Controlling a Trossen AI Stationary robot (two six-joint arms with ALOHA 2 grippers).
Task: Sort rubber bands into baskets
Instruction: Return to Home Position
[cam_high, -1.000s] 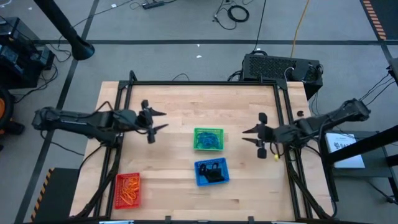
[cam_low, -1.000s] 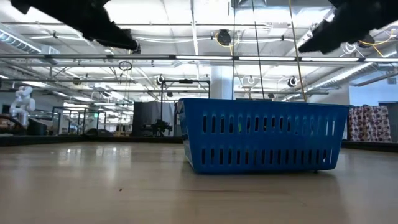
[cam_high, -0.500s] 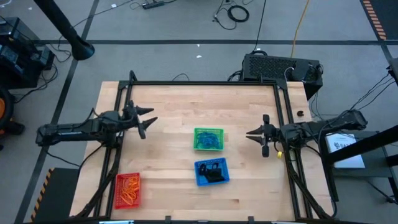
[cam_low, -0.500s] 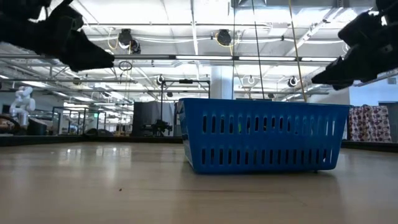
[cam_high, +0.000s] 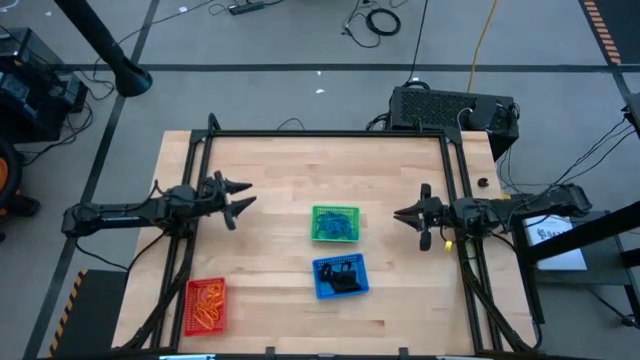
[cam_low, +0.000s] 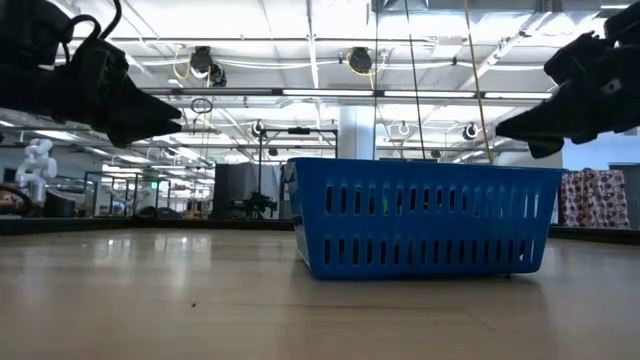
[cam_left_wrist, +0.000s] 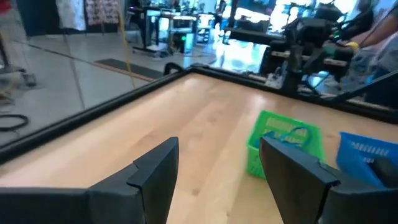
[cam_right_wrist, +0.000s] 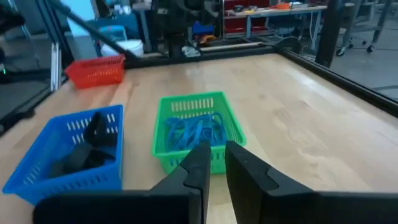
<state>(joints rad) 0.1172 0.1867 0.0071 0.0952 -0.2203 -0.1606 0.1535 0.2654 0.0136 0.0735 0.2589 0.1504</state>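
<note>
Three baskets stand on the wooden table. The green basket (cam_high: 335, 224) near the middle holds blue rubber bands (cam_right_wrist: 194, 132). Nearer the front edge, the blue basket (cam_high: 340, 276) holds black rubber bands (cam_right_wrist: 87, 149). The red basket (cam_high: 206, 305) at the front left holds orange rubber bands (cam_high: 208, 300). My left gripper (cam_high: 248, 195) hovers level and open at the table's left, left of the green basket, with nothing in it. My right gripper (cam_high: 398, 214) hovers at the table's right, pointing toward the green basket, its fingers (cam_right_wrist: 198, 163) drawn together on nothing.
A black frame (cam_high: 330, 133) runs along the table's far, left and right sides. A black box (cam_high: 450, 108) sits behind the far right corner. Bare wood lies between the baskets and both grippers.
Both grippers have sunk toward the table and drawn back, the left toward the table's left edge and the right toward its right edge. The left has rolled about its own line. The right gripper's fingers have closed from spread to nearly touching.
</note>
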